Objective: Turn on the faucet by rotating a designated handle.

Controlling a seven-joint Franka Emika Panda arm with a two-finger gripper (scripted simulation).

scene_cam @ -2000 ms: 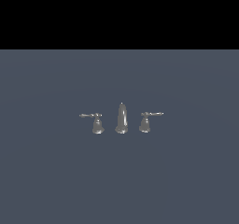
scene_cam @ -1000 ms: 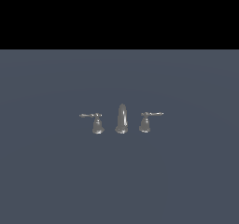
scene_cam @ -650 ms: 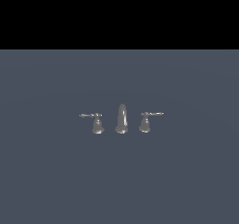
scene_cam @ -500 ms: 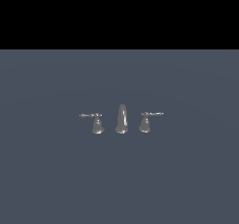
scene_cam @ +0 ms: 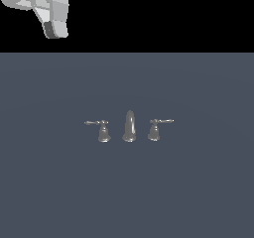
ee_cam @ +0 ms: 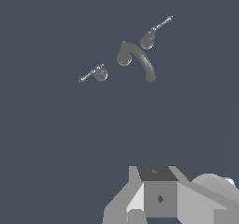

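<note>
The hand shows only as a pale grey block with a dark tip at the upper left of the exterior view, against the black band above the table. Its fingertips are not clearly seen in either view, so whether it is open or closed cannot be told. It touches nothing.

Well below the hand and off toward the exterior view's right stands the faucet, a small shiny grey metal set in a row on the flat slate-blue table. Nearest the hand's side of that row is the handle, a bell-shaped knob whose thin lever arm points toward the exterior view's left. It is well apart from the hand.

Just beside it, farther from the hand, rises the spout, tall and tapered, the highest piece of the set. Farther still sits the twin handle, its lever pointing toward the exterior view's right. The three pieces stand near one another without touching.

In the wrist view the hand's grey body fills the near edge, and the faucet lies far off from it: the handle, the curved spout arching over, and the twin handle in one slanted line.
</note>
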